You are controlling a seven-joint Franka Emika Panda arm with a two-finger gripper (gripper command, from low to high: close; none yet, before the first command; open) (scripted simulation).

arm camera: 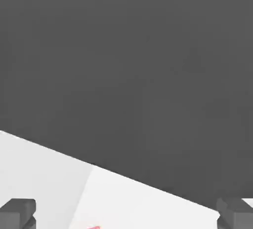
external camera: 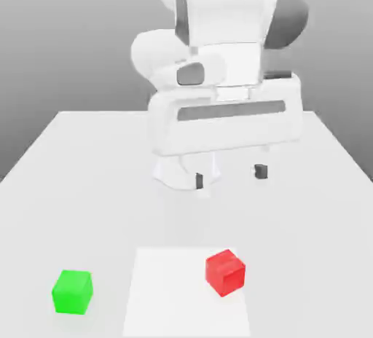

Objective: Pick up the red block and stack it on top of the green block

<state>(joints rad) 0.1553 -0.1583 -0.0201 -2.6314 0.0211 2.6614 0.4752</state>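
The red block (external camera: 225, 272) rests on a pale square patch of the table, toward the exterior view's right of centre near the front. A sliver of the red block (arm camera: 94, 227) also peeks in at the edge of the hand view. The green block (external camera: 72, 292) sits apart from it on the table at the exterior view's left front. My gripper (external camera: 229, 176) hangs well above and behind both blocks, open, its two dark fingertips (external camera: 199, 181) spread wide with nothing between them.
The white table (external camera: 87, 183) stretches wide around the blocks, and its far edge meets a grey backdrop. The lighter square patch (external camera: 175, 300) lies flat under the red block. The arm's bulky white body (external camera: 218, 52) rises behind the gripper.
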